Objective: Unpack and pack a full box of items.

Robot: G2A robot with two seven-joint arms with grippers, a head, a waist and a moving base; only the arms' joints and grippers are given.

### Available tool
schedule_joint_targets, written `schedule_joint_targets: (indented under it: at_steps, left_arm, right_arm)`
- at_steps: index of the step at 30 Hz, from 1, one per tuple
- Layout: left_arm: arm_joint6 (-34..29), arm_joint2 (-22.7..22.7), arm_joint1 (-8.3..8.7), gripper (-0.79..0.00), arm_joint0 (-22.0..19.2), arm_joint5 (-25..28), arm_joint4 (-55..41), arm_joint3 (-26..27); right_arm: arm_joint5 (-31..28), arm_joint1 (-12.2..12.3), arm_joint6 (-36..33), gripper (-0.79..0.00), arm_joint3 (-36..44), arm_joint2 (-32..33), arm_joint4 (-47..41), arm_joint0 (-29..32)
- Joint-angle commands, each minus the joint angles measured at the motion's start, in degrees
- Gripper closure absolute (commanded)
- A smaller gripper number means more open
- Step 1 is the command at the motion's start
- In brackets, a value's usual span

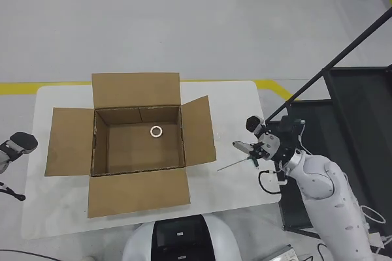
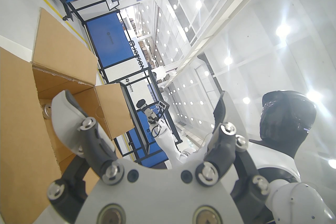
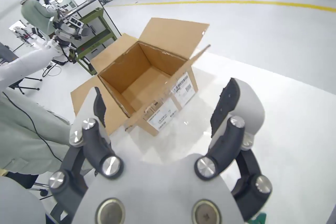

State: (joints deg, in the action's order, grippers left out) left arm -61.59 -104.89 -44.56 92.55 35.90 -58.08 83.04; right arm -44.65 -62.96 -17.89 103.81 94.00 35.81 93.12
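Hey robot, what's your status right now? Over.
Left claw open, right claw open, both empty. Box open on table, one small ring inside. Nothing over the box mouth.

White glossy arm, black cable; 2 white-backed fingers, black pads, silver screws.

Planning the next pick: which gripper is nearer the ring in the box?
Right, probably. The right gripper hangs just right of the box; the left gripper sits off the table on its left, farther from the ring.
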Motion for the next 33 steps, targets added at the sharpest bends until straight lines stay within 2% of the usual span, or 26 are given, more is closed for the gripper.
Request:
schedule_joint_targets:
  at_steps: [1,4,33]
  left_arm:
    - [0.00,0.00,0.00,-0.785,0.00,0.00,0.00,0.00]
    - [0.00,0.00,0.00,-0.785,0.00,0.00,0.00,0.00]
    - [0.00,0.00,0.00,-0.785,0.00,0.00,0.00,0.00]
  right_arm:
    - [0.89,0.02,0.82,-0.785,-0.49,0.42,1.50,0.85]
    - [2.95,-0.21,4.57,-0.785,-1.26,0.31,2.87,1.59]
    - [2.95,-0.21,4.57,-0.785,-1.26,0.31,2.87,1.59]
